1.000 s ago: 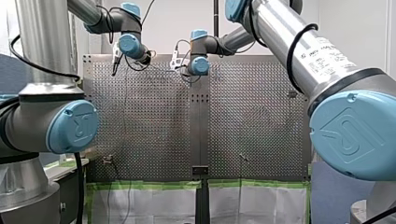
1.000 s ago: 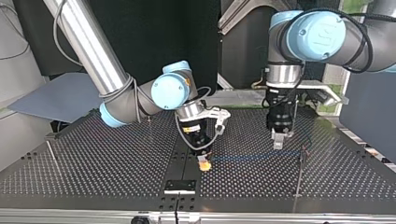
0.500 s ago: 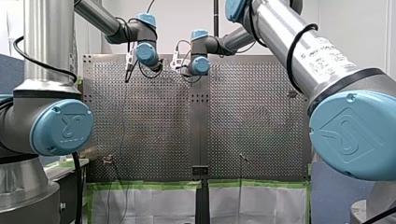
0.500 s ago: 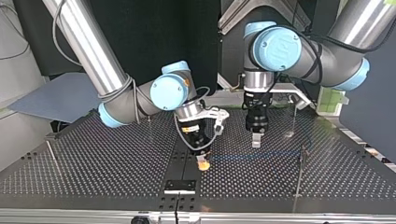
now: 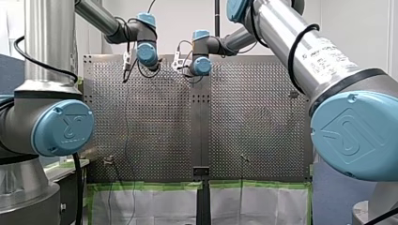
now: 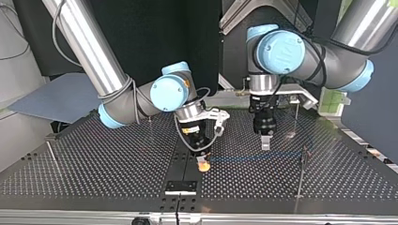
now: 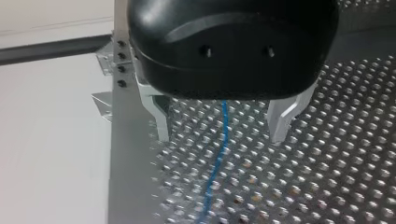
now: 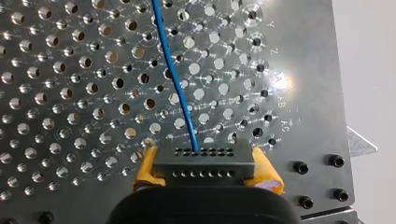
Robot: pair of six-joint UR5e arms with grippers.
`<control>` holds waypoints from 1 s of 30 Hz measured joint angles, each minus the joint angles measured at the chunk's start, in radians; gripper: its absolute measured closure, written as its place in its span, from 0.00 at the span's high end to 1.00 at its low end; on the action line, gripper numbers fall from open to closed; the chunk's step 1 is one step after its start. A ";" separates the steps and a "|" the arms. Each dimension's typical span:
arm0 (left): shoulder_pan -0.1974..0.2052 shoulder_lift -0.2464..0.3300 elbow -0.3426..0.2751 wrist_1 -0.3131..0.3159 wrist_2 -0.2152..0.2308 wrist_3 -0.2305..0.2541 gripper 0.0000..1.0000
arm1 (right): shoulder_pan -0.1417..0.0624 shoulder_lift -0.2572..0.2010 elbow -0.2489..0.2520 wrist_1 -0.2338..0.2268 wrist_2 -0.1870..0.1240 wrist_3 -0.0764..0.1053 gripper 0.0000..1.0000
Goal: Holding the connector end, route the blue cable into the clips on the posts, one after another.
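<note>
Your left gripper is hanging just above the perforated table with its metal fingers spread wide and gripping nothing. The blue cable is stretched above the plate beneath it, running between the two fingers without touching either.

That is the change to note. A second ago this gripper was sitting further toward the top view's right, nearer the post. It then swung in along the cable toward your right gripper, and is now easing back a little, settling about midway along the straight run.

Your right gripper is not moving. Its yellow pads are clamping the dark connector from both sides, low over the table's middle seam, with the cable leaving the connector straight ahead of it.

From the top view, the cable is stretching from the connector across to that post. You cannot tell from here whether it is already sitting in the clip; that detail is too small.

In my judgement the routing itself is not advancing yet. You are lining the free gripper up astride the cable, probably to take a second hold and steer the slack. Keep it centred before closing, since the cable is thin and easy to miss.
</note>
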 joint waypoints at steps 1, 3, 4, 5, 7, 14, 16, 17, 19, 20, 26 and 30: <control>0.003 -0.008 0.000 0.000 -0.002 0.000 1.00 | 0.000 0.000 0.000 0.000 0.000 0.000 0.00; 0.010 -0.028 0.000 0.000 -0.011 0.001 1.00 | 0.000 0.000 0.000 0.000 0.000 0.000 0.00; 0.013 -0.036 0.000 0.003 -0.014 0.001 1.00 | 0.000 0.000 0.000 0.000 0.000 0.000 0.00; 0.017 -0.043 0.000 0.008 -0.018 0.001 1.00 | 0.001 0.000 0.000 0.000 0.000 -0.001 0.00; 0.022 -0.049 0.000 0.015 -0.023 0.001 1.00 | 0.001 0.001 -0.001 0.000 0.000 -0.001 0.00; 0.038 -0.050 0.000 0.029 -0.035 0.000 1.00 | 0.000 0.001 0.000 0.000 0.000 -0.001 0.00; 0.039 -0.042 0.000 0.030 -0.037 0.001 1.00 | 0.000 0.001 0.000 0.000 0.000 -0.001 0.00; 0.039 -0.034 0.000 0.033 -0.037 0.002 1.00 | 0.000 0.001 0.000 0.000 0.000 -0.001 0.00; 0.038 -0.019 0.000 0.040 -0.036 0.002 1.00 | 0.000 0.001 0.000 0.000 0.000 -0.001 0.00; 0.037 -0.009 0.000 0.046 -0.035 0.001 1.00 | 0.000 0.001 0.000 0.000 0.000 -0.001 0.00; 0.037 0.024 0.000 0.056 -0.033 -0.001 1.00 | 0.000 0.001 0.000 0.000 0.000 -0.001 0.00; 0.040 0.015 0.000 0.050 -0.030 -0.001 1.00 | 0.000 0.001 0.000 0.001 0.000 -0.001 0.00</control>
